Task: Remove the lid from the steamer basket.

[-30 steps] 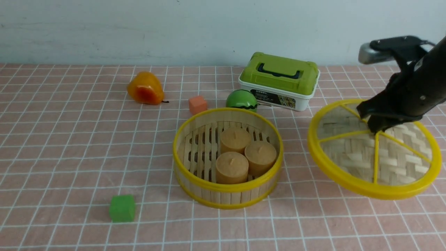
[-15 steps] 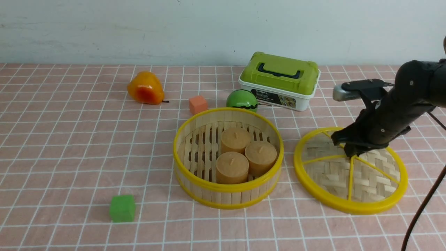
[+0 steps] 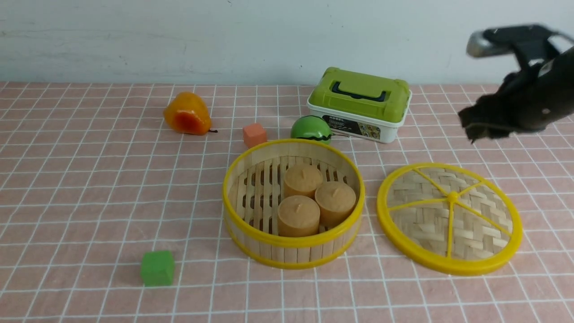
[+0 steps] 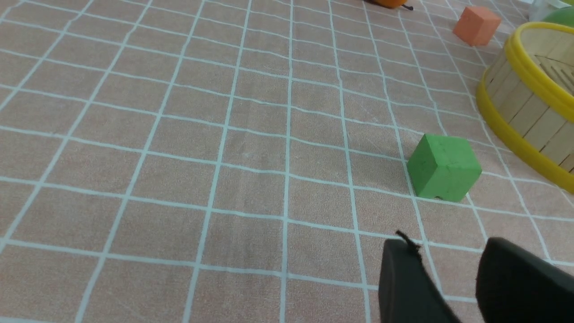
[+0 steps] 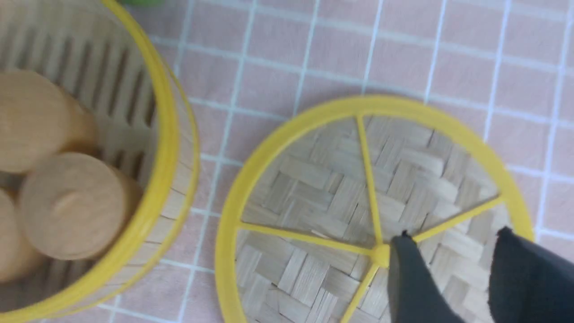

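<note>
The lid, a woven bamboo disc with a yellow rim and spokes, lies flat on the cloth just right of the steamer basket. The basket stands uncovered with three tan cylinders inside. My right gripper hangs in the air above the lid's far right side, apart from it. In the right wrist view this gripper is open and empty over the lid, with the basket rim beside it. My left gripper is open over bare cloth near a green cube.
Behind the basket stand a white box with a green lid, a green ball and an orange cube. An orange fruit lies at the back left. The green cube sits at the front left.
My right gripper lowered the lid onto the cloth right of the basket, let go of its centre knob, and rose up and away. The lid now lies flat and free.
</note>
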You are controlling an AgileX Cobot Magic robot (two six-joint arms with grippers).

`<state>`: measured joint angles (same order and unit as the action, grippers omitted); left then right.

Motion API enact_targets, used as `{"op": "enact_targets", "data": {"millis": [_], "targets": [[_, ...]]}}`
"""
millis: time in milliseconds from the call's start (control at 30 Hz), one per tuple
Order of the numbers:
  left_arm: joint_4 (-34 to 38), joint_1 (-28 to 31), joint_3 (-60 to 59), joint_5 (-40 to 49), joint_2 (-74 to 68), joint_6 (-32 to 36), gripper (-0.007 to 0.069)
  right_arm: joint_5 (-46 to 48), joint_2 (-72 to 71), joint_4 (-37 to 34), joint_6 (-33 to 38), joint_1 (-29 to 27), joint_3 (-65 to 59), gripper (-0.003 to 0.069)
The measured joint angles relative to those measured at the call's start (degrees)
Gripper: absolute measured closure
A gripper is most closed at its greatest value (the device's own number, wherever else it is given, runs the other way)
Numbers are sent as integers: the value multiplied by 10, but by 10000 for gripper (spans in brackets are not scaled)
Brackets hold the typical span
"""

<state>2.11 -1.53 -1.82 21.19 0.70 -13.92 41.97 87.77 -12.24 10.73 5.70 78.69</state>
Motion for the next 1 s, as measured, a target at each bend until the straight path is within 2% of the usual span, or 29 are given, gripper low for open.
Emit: {"op": "enact_targets", "data": {"millis": [167,233,600,733,1000], "targets": [[0,0,0,0,0,0,385,5,-150,-41,37,0,-67,649],[0,0,0,0,0,0,385,7,-200,-47,40,0,-102,671],[0,0,0,0,0,0,385,8,-496,-54,35,0,-301,680],[0,0,0,0,0,0,385,14,-536,-50,31,0,-332,677],[0,0,0,0,0,0,385,128,-554,-50,31,0,-335,671]]}}
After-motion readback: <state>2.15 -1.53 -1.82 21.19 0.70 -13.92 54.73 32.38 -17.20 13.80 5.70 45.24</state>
